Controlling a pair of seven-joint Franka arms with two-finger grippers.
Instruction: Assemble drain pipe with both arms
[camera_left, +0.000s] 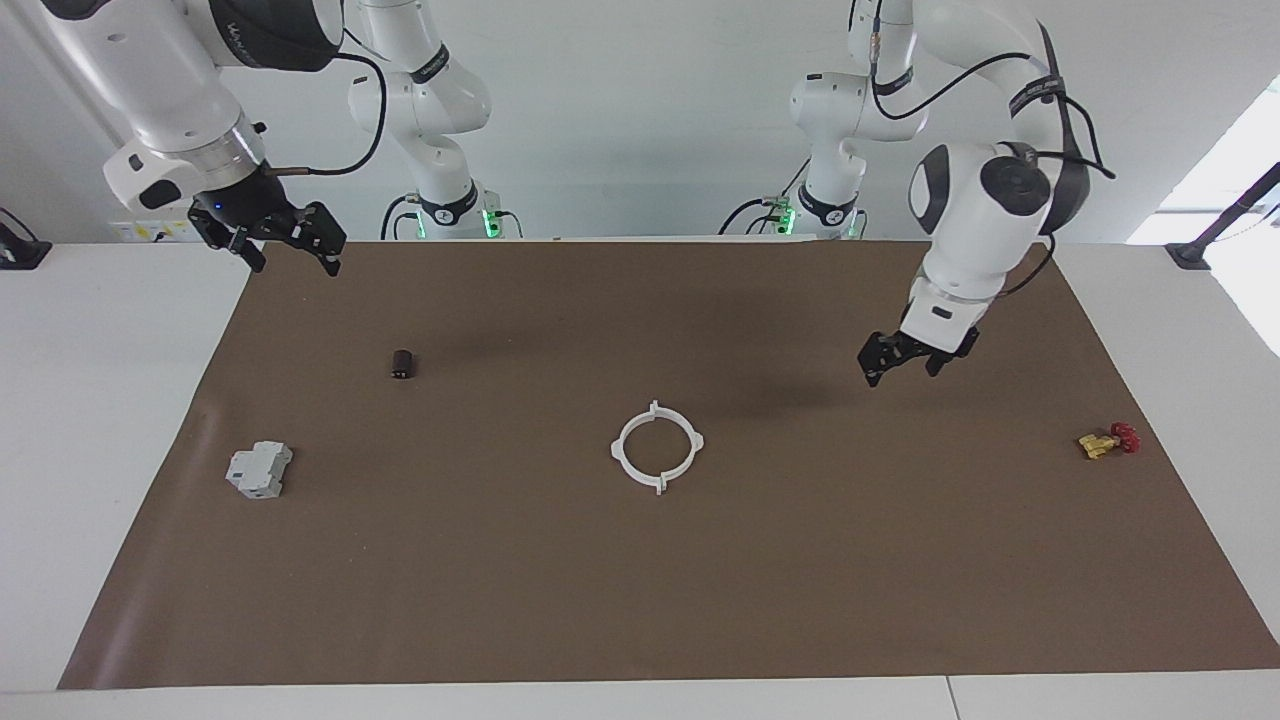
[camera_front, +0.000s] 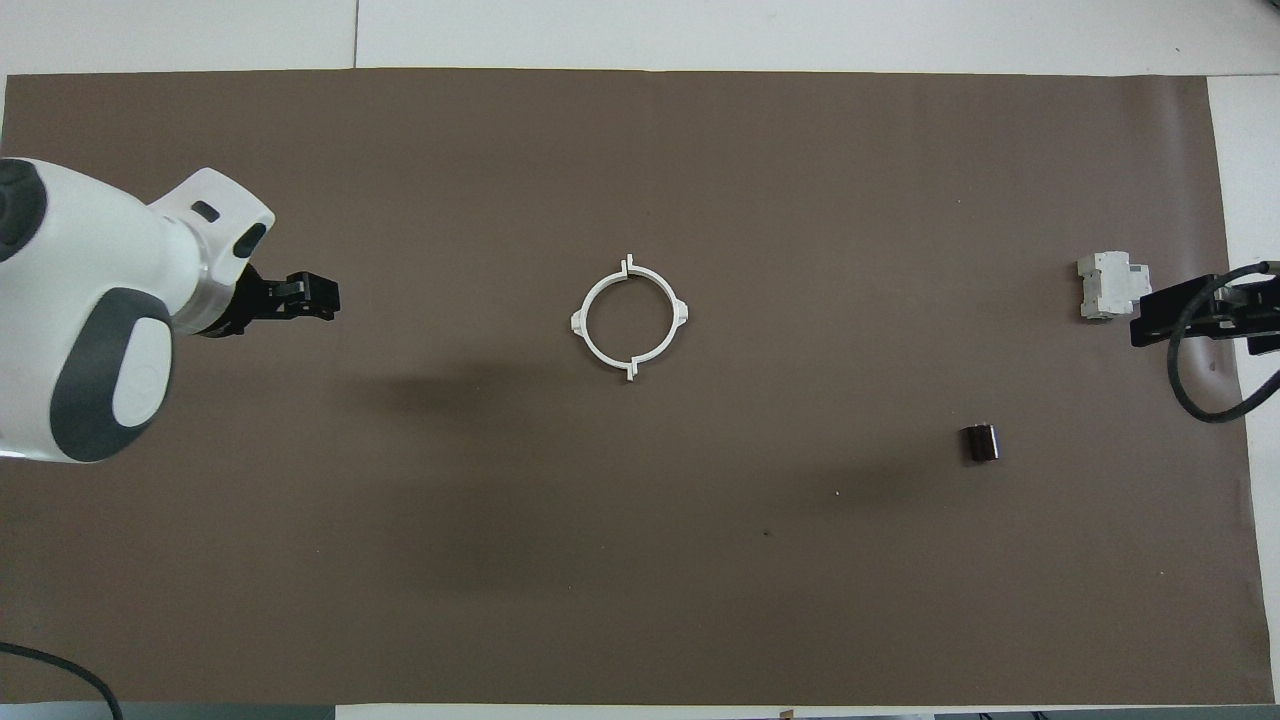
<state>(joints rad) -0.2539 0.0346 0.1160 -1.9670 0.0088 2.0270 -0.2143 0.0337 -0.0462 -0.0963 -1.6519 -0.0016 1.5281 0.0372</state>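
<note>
The drain pipe (camera_left: 698, 440) lies flat in the middle of the brown mat, its two white half-ring arcs set together as one ring with four outer tabs; it also shows in the overhead view (camera_front: 578, 322). My left gripper (camera_left: 902, 368) hangs open and empty above the mat, off the ring toward the left arm's end of the table; the overhead view shows it too (camera_front: 318, 297). My right gripper (camera_left: 292, 262) is open and empty, raised over the mat's edge at the right arm's end (camera_front: 1145, 322). Neither touches the ring.
A grey boxy block (camera_left: 260, 470) (camera_front: 1110, 285) and a small dark cylinder (camera_left: 403, 363) (camera_front: 980, 442) lie toward the right arm's end. A yellow-and-red valve (camera_left: 1108, 441) lies toward the left arm's end, hidden under the left arm in the overhead view.
</note>
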